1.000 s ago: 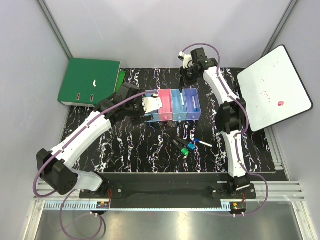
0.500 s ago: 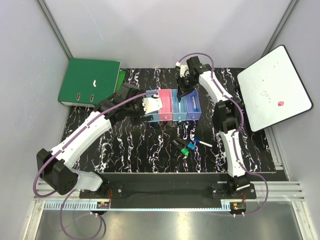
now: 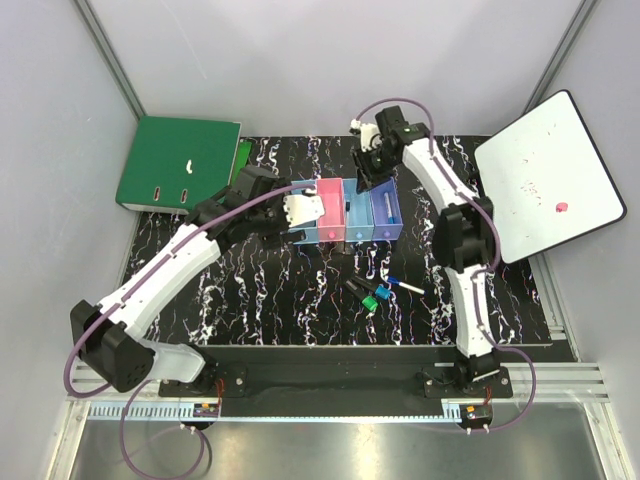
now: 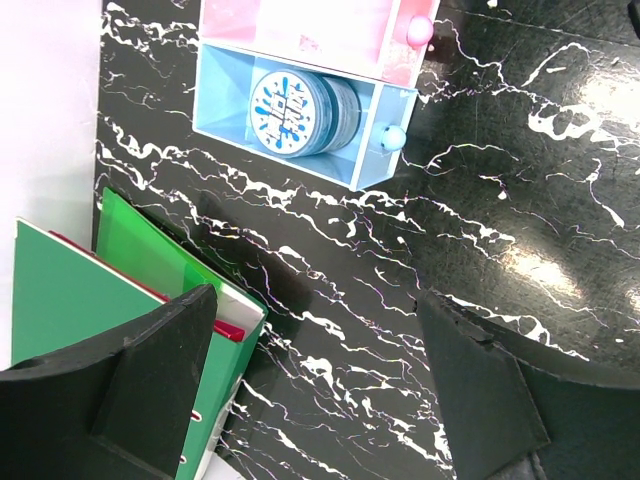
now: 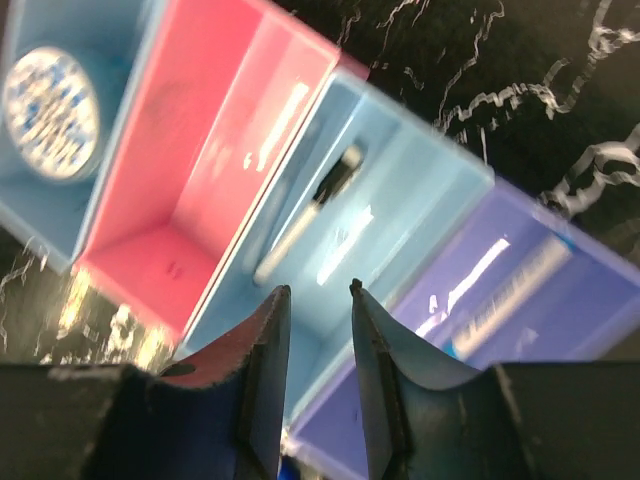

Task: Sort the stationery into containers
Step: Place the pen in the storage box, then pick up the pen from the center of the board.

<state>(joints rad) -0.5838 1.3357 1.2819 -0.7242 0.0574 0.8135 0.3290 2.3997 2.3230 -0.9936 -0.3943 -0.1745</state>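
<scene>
The containers (image 3: 355, 212) are four joined bins in the middle of the black marbled table. In the left wrist view a tape roll (image 4: 295, 100) lies in the end light blue bin (image 4: 225, 110), beside the pink bin (image 4: 300, 25). In the right wrist view a pen (image 5: 308, 216) lies in the middle light blue bin and a white pen (image 5: 510, 290) in the purple bin. Short markers (image 3: 370, 296) and a white pen (image 3: 407, 287) lie on the table in front of the bins. My left gripper (image 3: 287, 214) (image 4: 315, 375) is open and empty beside the end bin. My right gripper (image 3: 372, 165) (image 5: 318, 290) hovers over the bins, jaws slightly apart and empty.
A green ring binder (image 3: 178, 162) lies at the back left, and its edge (image 4: 60, 300) is next to my left finger. A white board with black rim (image 3: 545, 175) leans at the right. Grey walls close in the table.
My right gripper moved from behind the bins down over the middle light blue bin, then lifted back slightly. The left arm has not moved.
</scene>
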